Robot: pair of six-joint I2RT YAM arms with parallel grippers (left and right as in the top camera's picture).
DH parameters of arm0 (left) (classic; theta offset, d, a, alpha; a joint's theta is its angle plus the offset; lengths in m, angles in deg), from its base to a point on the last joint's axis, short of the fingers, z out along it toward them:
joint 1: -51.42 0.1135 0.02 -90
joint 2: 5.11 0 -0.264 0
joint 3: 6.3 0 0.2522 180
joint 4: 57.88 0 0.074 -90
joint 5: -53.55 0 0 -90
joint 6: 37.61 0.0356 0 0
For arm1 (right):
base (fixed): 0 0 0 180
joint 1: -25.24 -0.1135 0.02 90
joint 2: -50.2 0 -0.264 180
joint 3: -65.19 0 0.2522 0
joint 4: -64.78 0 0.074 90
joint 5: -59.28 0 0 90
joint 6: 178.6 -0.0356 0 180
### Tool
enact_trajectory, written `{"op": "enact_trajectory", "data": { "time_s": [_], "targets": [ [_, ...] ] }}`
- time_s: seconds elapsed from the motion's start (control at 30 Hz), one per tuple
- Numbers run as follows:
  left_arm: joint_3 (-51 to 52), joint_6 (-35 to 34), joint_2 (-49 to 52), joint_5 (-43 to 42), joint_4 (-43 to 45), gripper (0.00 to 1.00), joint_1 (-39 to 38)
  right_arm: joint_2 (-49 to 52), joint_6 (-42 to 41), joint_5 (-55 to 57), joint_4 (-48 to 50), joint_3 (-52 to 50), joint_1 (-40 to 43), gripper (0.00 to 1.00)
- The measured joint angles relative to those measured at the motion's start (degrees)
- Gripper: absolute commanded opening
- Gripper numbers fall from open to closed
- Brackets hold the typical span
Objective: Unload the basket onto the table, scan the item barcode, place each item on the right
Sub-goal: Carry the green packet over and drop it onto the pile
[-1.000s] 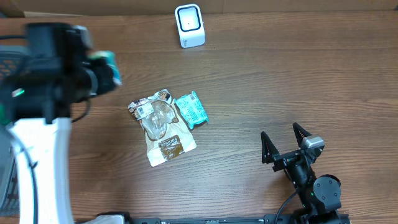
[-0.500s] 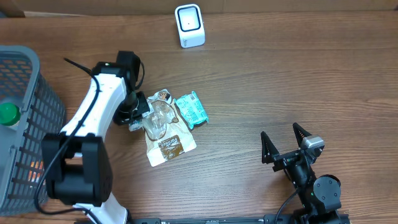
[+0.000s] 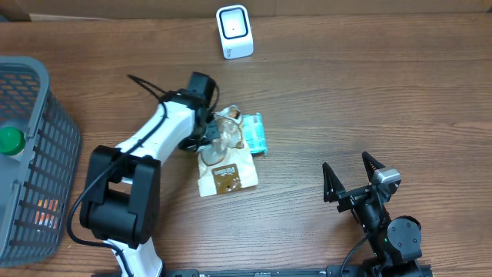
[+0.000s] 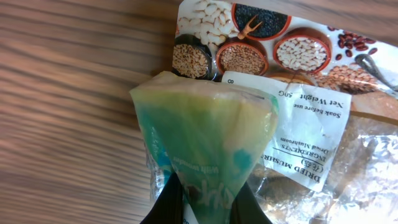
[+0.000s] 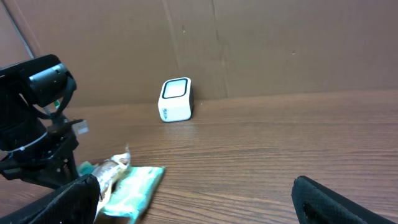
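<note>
Swinging over from the basket (image 3: 58, 146) side, the left hand (image 4: 206, 208) has come down against the mushroom bag (image 3: 224, 161), nudging it and the teal packet (image 3: 254, 132) rightward. It is clamped on a blue-green pouch (image 4: 208, 137), not yet presented to the scanner (image 3: 234, 31) at the desk's (image 3: 346, 92) far edge. The right hand (image 3: 354, 181) waits spread apart. Inside the basket: a green cap (image 3: 9, 141) and something orange (image 3: 46, 208).

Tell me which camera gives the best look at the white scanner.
The overhead view. The white scanner shows whole and unobstructed there, its dark-framed window facing the camera. The right wrist view also shows it, at an angle from the side. The left wrist view does not show it.
</note>
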Motion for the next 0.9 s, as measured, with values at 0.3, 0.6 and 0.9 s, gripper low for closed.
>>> {"op": "enact_trajectory", "data": {
  "time_s": [0.3, 0.6, 0.9],
  "targets": [
    [-0.5, 0.0, 0.4, 0.0, 0.6, 0.04, -3.0, 0.0, 0.0, 0.0, 0.0, 0.0, 0.0, 1.0],
    [-10.6, 3.5, 2.3, -0.6, -12.6, 1.0, -3.0, 0.0, 0.0, 0.0, 0.0, 0.0, 0.0, 1.0],
    [-52.0, 9.0, 3.2, 1.0, -43.0, 1.0, -2.1, 0.0, 0.0, 0.0, 0.0, 0.0, 0.0, 1.0]
  ]
}}
